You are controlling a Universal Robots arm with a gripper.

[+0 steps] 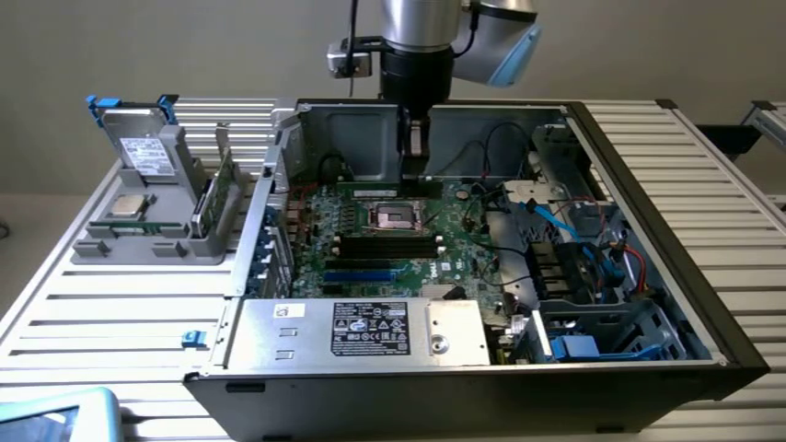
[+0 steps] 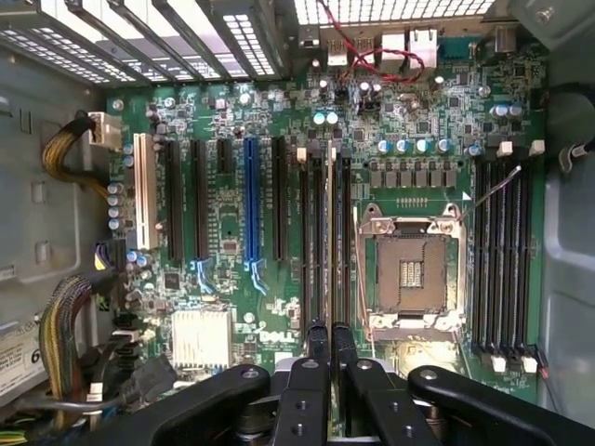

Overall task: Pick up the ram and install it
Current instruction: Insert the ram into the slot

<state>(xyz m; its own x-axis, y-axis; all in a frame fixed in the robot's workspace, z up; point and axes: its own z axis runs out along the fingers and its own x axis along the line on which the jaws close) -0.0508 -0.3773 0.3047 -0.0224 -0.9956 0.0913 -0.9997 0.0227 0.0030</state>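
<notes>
My gripper [image 2: 329, 327] is shut on the ram [image 2: 330, 232], a thin stick seen edge-on that runs away from the fingertips. It hangs over the black memory slots [image 2: 316, 242] beside the empty processor socket [image 2: 409, 274] on the green motherboard [image 2: 223, 232]. I cannot tell whether the stick touches a slot. In the exterior view the gripper [image 1: 415, 170] reaches straight down into the open computer case [image 1: 639, 184], above the memory slots on the near side of the socket [image 1: 396, 216].
A second bank of memory slots [image 2: 502, 251] lies on the socket's other side. At the exterior view's left, a grey holder [image 1: 147, 247] carries a silver processor chip [image 1: 127, 204], a drive [image 1: 154, 152] and an upright green board [image 1: 212, 204]. Cables [image 1: 577, 249] and a power supply [image 1: 368, 331] crowd the case.
</notes>
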